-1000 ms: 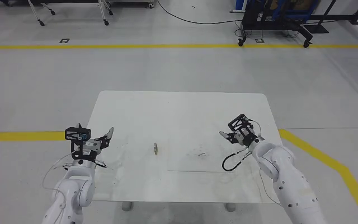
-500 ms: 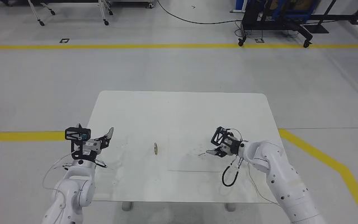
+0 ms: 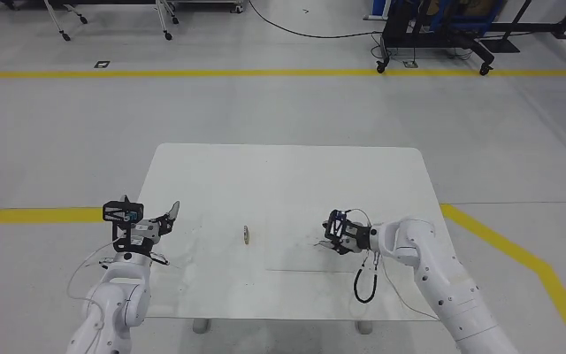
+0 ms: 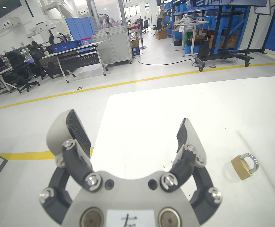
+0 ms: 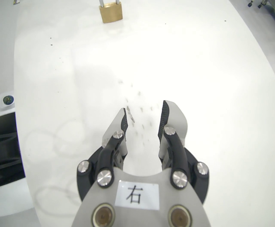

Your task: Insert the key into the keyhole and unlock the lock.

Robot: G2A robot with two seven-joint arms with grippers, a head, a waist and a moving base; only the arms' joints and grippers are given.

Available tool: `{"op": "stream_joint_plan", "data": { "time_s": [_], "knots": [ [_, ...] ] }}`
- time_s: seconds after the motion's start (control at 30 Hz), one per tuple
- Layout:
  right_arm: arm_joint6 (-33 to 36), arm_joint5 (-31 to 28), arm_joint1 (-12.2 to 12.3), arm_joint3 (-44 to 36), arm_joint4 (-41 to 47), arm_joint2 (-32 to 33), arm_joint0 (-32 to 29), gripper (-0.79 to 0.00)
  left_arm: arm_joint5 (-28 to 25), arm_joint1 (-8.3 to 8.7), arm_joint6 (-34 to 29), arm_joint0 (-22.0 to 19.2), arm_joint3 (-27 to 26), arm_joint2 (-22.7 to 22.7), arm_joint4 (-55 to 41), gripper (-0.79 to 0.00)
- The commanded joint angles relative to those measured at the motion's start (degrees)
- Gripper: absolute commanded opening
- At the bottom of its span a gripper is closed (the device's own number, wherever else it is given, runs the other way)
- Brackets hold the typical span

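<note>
**A:** Where did we have the key?

**B:** The small, thin silver metal key [image 5: 131,116] lay flat on the white tabletop [image 3: 283,177], just beside one fingertip of our right gripper [image 5: 144,109]. It was too slight for us to tell which end pointed where.

**A:** And the lock?

**B:** The brass padlock with the silver shackle [image 5: 111,14] lay on the tabletop too, well apart from the key and roughly between our two grippers. Its shackle looked closed, and we could not make out the keyhole.

**A:** How did the right gripper stand?

**B:** Its jaws were apart and held nothing. It was low over the tabletop, with the key at the inner edge of one finger, not squarely between the pads.

**A:** And the other?

**B:** Our left gripper [image 4: 129,120] was spread wide and empty at the tabletop's left edge, with the padlock near it off to one side.

**A:** Which step did we judge we were in?

**B:** The first one, picking up the key. Nothing had been inserted.

**A:** What did the next move call for?

**B:** We reckoned the right gripper needed a slight sideways shift so the key sat between its fingers. Then it needed to close with the fingertips right down at the surface, since a thin, flat key on a smooth top is hard to pinch. After that, the left gripper would likely need to steady the padlock.
</note>
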Motion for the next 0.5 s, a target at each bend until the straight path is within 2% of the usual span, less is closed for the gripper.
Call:
{"op": "stream_joint_plan", "data": {
  "time_s": [0.0, 0.2, 0.37, 0.47],
  "knots": [
    [0.83, -0.36, -0.07, 0.51, 0.21, -1.07, 0.60, -0.471, 0.00, 0.00, 0.00, 0.00, 0.00, 0.00, 0.00, 0.000],
    [2.51, -1.20, -0.26, 2.37, 1.08, -3.60, 2.63, -0.542, 0.00, 0.00, 0.00, 0.00, 0.00, 0.00, 0.00, 0.000],
    [3.31, -1.11, -0.17, 2.87, 0.72, -4.71, 3.36, -0.699, 0.00, 0.00, 0.00, 0.00, 0.00, 0.00, 0.00, 0.000],
    [3.69, -2.04, 0.02, 3.15, 1.12, -4.88, 3.49, -0.739, 0.00, 0.00, 0.00, 0.00, 0.00, 0.00, 0.00, 0.000]
  ]
}}
